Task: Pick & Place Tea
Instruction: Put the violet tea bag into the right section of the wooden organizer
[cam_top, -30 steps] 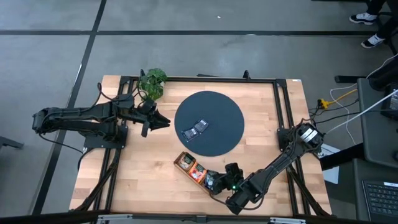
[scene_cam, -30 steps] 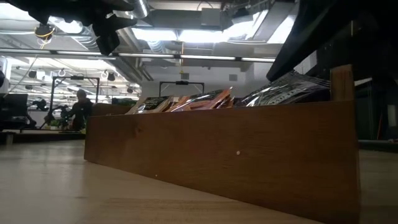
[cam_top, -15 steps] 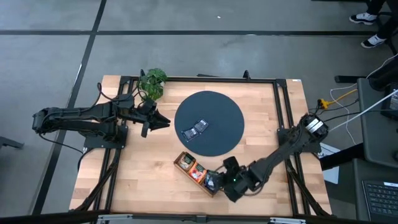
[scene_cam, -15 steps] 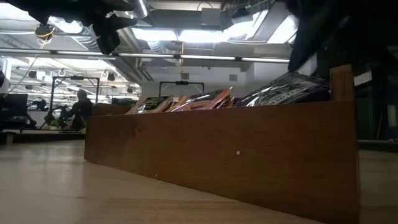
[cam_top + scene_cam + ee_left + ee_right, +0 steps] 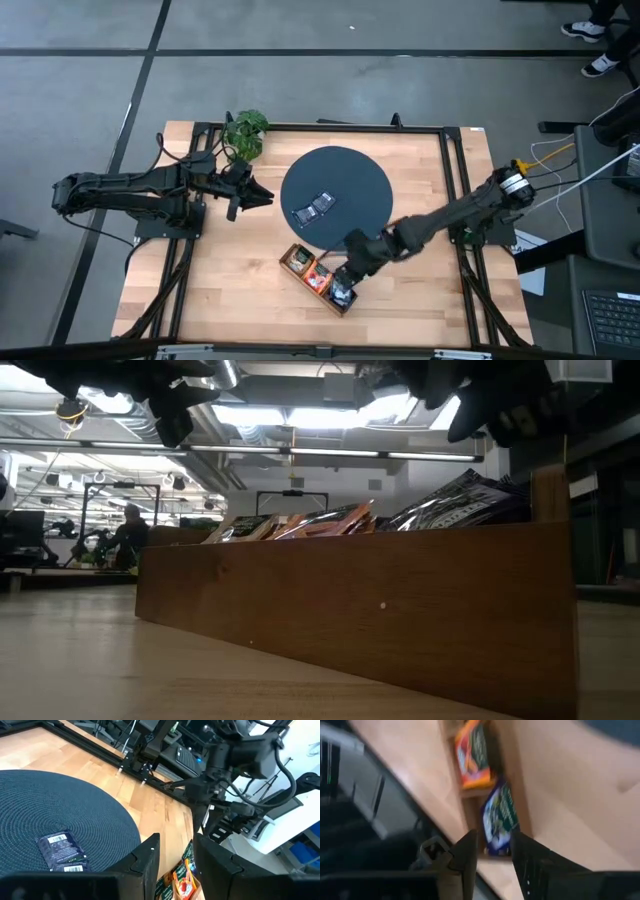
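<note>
Wooden tray [image 5: 350,610] wall hiding most tea sachets [image 5: 330,520], low view

Robotics laboratory: wooden bench [image 5: 240,270] framed by black rails, grey floor, exposed ceiling ducts [image 5: 300,435] and strip lights, further rigs behind, a seated person [image 5: 128,532], cabled equipment alongside.

Both arms are matte black, built of slim tubular links joined by chunkier cylindrical joints. The right arm [image 5: 440,218] carries a pale silver-white ring with an orange touch at its base joint, and black cables loop along its links. The left arm [image 5: 130,190] is uniformly dark with thin cables trailing at its base. Each wrist ends in two flat, angular black fingers [image 5: 145,862].
</note>
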